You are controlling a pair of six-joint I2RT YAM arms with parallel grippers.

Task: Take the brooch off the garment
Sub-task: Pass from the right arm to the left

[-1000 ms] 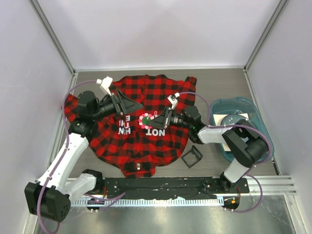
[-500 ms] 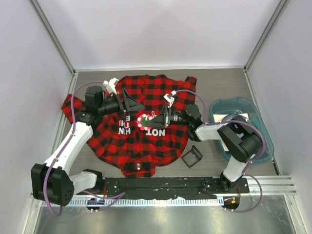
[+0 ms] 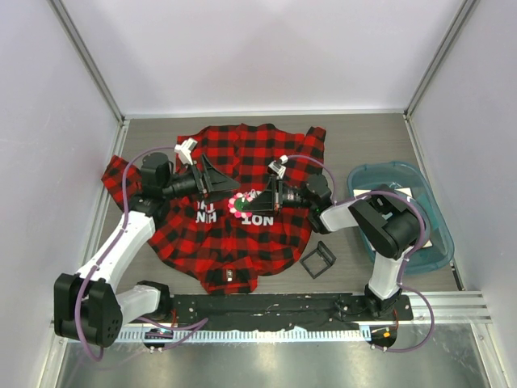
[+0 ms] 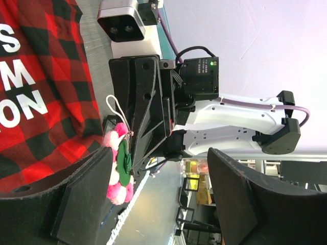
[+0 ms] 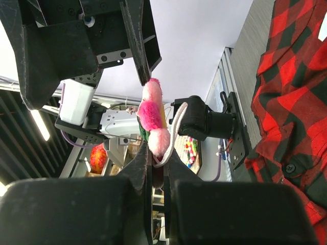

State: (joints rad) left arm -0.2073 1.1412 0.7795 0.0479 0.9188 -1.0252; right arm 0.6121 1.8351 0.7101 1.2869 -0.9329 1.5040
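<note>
The garment (image 3: 234, 242), a red-and-black check shirt with white lettering, lies spread on the table. It also shows in the left wrist view (image 4: 41, 92) and the right wrist view (image 5: 291, 102). The brooch (image 3: 241, 205) is a small pink flower with a green back and a white loop. My right gripper (image 3: 255, 198) is shut on the brooch (image 5: 153, 127) and holds it edge-on just above the lettering. My left gripper (image 3: 224, 183) is open and empty, close to the brooch (image 4: 118, 168) on its left. The brooch is clear of the cloth.
A black square frame (image 3: 318, 259) lies on the table just right of the shirt's hem. A teal bin (image 3: 386, 167) with something white in it stands at the right. A black rail (image 3: 266, 307) runs along the near edge.
My right gripper has stayed about where it was with the brooch. My left gripper has moved right, closer to it. The cloth lies much as before.
</note>
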